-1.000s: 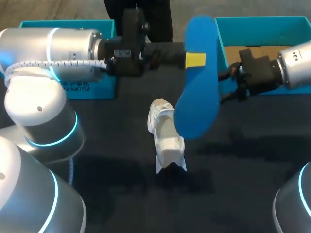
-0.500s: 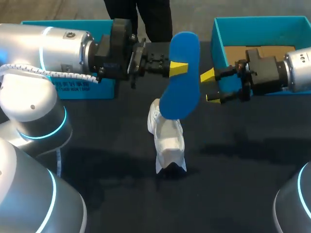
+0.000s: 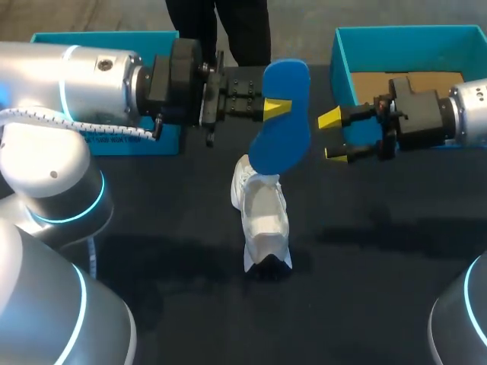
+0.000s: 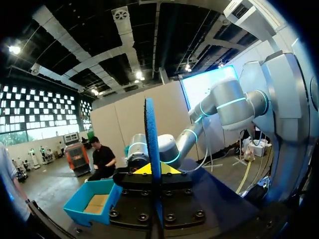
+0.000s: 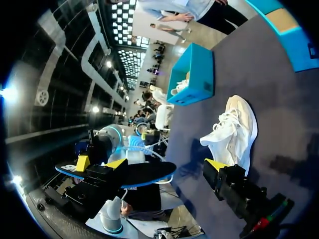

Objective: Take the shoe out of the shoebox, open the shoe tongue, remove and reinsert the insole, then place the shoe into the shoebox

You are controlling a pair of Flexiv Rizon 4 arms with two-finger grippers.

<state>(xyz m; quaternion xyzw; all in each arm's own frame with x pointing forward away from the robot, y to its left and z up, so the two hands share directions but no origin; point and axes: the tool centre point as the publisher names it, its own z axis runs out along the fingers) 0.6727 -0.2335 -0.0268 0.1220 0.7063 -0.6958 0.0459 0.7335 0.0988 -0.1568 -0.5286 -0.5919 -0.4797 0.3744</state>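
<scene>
My left gripper is shut on a blue insole and holds it on edge in the air above the table. The insole's lower end hangs over the toe end of the white shoe, which lies on the dark table. In the left wrist view the insole stands edge-on between the fingers of that gripper. My right gripper is open and empty, just right of the insole. In the right wrist view, this gripper has the insole on the left and the shoe on the right.
The open teal shoebox with a brown cardboard floor stands at the back right, behind my right gripper. A second teal box sits at the back left under my left arm. A person stands beyond the far edge.
The left gripper has carried the insole left and down, away from the right gripper and to a spot over the shoe. The right gripper has stayed open and hardly moved.
</scene>
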